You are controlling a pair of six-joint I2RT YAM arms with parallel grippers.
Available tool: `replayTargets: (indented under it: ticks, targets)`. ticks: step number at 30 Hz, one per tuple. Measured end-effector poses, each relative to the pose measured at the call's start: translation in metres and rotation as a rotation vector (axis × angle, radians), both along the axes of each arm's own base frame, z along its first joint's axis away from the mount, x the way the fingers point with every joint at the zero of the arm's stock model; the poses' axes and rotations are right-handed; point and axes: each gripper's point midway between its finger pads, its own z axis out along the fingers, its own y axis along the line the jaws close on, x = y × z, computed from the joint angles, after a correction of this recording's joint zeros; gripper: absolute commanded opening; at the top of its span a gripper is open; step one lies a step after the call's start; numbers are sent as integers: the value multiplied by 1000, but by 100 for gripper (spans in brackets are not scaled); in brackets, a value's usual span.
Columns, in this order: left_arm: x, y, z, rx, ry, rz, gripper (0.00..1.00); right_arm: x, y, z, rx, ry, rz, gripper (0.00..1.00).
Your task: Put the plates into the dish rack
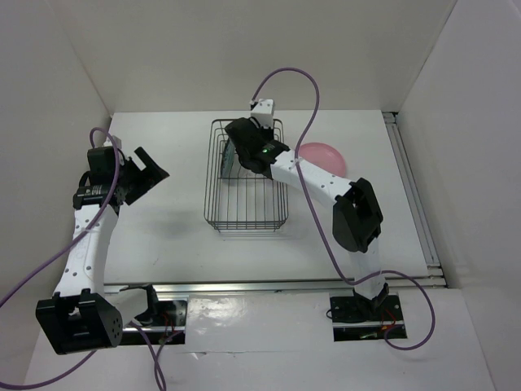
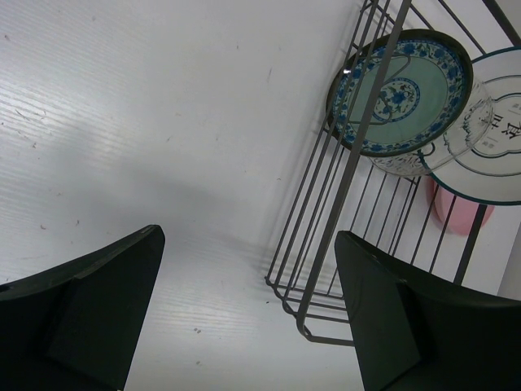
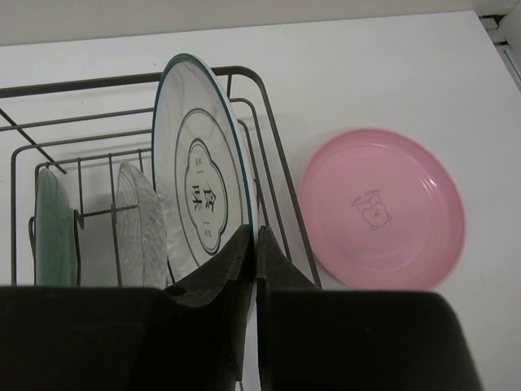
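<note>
The left end effector (image 1: 145, 173) is being held over the bare worktop (image 1: 163, 236), left of the dish rack (image 1: 244, 224) and apart from it. In the left wrist view its two dark fingers (image 2: 89, 318) are being kept wide apart, with nothing between them.

Three plates are being carried on edge inside the rack, set one behind another among the upright wires. In the right wrist view the teal-green plate (image 3: 54, 228) is being seen at the left. The clear glass plate (image 3: 138, 220) is standing just beside it. The white plate (image 3: 199, 175), with its dark rim and line drawing, is standing next, nearest the rack's right-hand wall.

The right end effector (image 3: 253, 240) is being held high at that plate's rim. Its fingers are being pressed almost together, with the white plate's rim clamped in the narrow slit between them.

Further right, the pink plate (image 3: 381, 208) is being left flat on the worktop, outside the rack and just beside its wall. It is not being touched by either end effector.
</note>
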Motion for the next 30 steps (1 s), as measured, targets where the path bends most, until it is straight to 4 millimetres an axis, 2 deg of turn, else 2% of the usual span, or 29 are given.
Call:
replayTargets:
  ticks: [3, 14, 17, 18, 23, 30]
  targets:
    - [0, 0, 0, 0, 0, 0, 100, 1, 2, 1, 4, -2, 1, 16]
    - [0, -2, 0, -6, -1, -8, 100, 0, 6, -6, 28, -2, -5, 17]
    - [0, -2, 0, -6, -1, -8, 100, 0, 11, -19, 20, 17, 2, 23]
    - [0, -2, 0, -6, -1, -8, 100, 0, 13, -23, 18, 24, 5, 29]
    - [0, -2, 0, -6, -1, -8, 100, -4, 20, -34, 0, 45, 19, 38]
    - [0, -2, 0, -6, -1, -8, 100, 3, 29, -26, 6, 29, 28, 39]
